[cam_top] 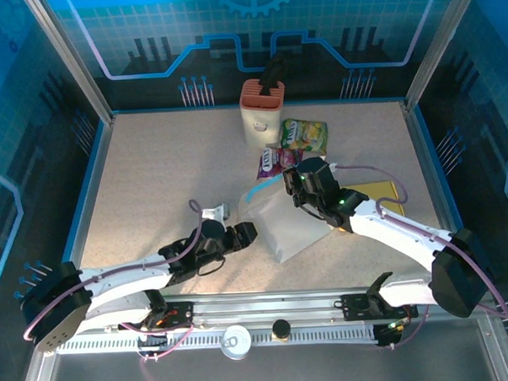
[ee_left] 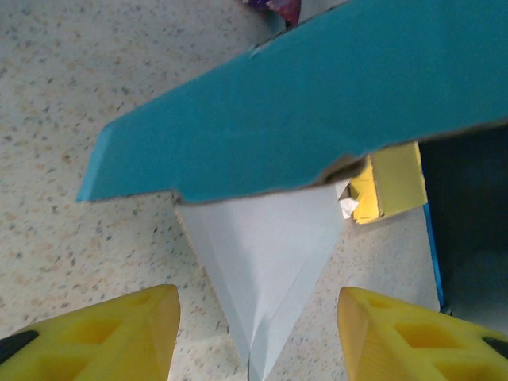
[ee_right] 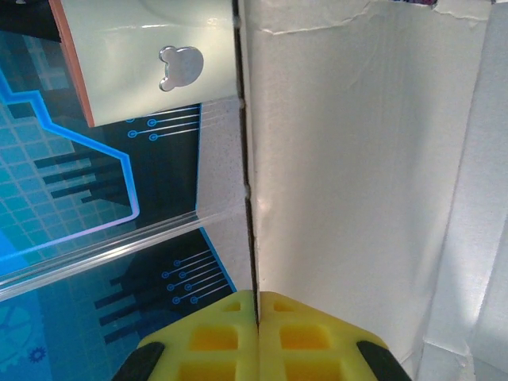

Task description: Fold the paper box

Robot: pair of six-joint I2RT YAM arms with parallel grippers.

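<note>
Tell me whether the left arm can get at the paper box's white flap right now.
Probably yes. The left gripper is open, the white flap of the paper box points straight between its fingers, and nothing stands in between.

The paper box (cam_top: 282, 223) is seen lying partly folded near the middle of the table (cam_top: 152, 178), in its nearer half. Its inner faces are plain white and its outer face is teal. A teal flap (ee_left: 302, 103) with a rough lower edge is raised over a white panel (ee_left: 266, 270), which is creased down its middle and tapers to a point. The thin edge of a white wall (ee_right: 349, 159) is pinched by the right gripper (ee_right: 255, 305).
</note>
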